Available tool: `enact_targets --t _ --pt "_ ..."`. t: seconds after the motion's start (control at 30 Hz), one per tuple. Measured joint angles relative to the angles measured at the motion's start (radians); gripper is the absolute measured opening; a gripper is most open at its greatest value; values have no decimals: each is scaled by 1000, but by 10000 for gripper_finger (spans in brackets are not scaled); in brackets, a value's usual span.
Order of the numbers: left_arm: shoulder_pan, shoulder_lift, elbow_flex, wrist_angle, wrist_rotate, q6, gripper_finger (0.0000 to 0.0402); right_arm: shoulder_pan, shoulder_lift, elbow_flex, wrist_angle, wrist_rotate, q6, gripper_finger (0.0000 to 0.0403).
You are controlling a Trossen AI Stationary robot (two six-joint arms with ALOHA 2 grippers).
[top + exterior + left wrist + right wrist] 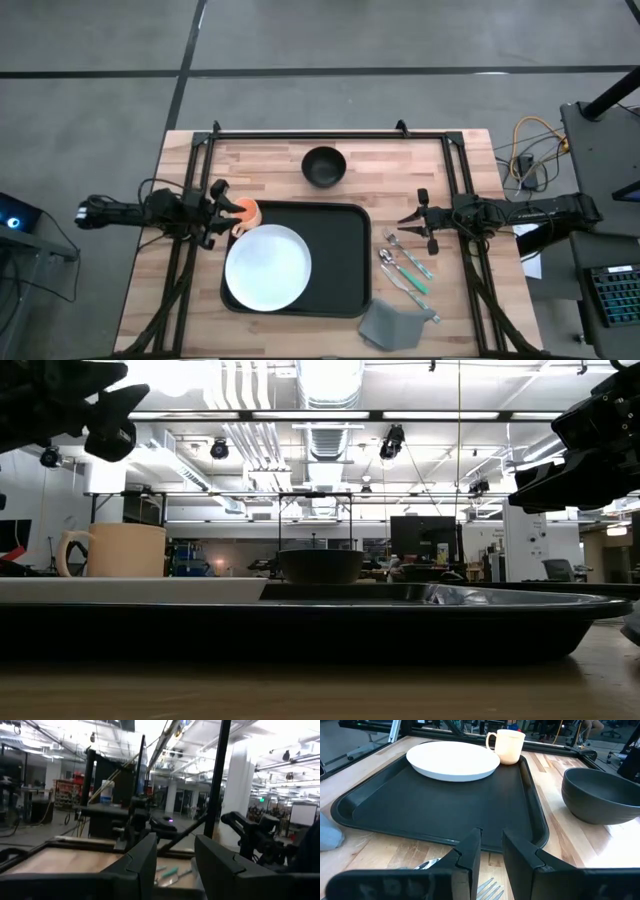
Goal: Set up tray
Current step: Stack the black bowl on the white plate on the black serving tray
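A: Ok, where's the tray?

B: Mid table, flat on the wood, long side running across. White plate sits in its left half, overlapping the front rim a bit. Rest of tray bare except for the mug.

A: Cup?

B: Mug is at the tray's back-left corner. In the right wrist view it looks to stand just inside the rim, right beside the plate. Looks orange from above, cream from the side cams.

A: Left gripper?

B: Hovering right by the mug, up off the table. Fingers apart w/ a clear gap in the wrist cam, nothing between them. The low view shows it high, top left, above mug level.

A: Right gripper?

B: Right of the tray, near its back-right corner, pointing at it. Fingers narrow but w/ a visible gap, empty. Not touching the tray.

A: Other stuff?

B: Black bowl behind the tray, apart from it. Cutlery w/ green handles lies on the wood right of the tray, just below the right gripper: fork + spoon at least. Grey cloth at the tray's front-right corner, touching or v. near.
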Motion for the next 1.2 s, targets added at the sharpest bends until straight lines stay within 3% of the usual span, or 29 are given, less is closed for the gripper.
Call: enact_targets --t 0.3,1.2 --pt "0 -82 -5 -142 -1 -8 115 0 0 0 0 0 0 68" --pt "0 -21 -9 -293 -11 -11 115 0 0 -1 80 0 -26 68"
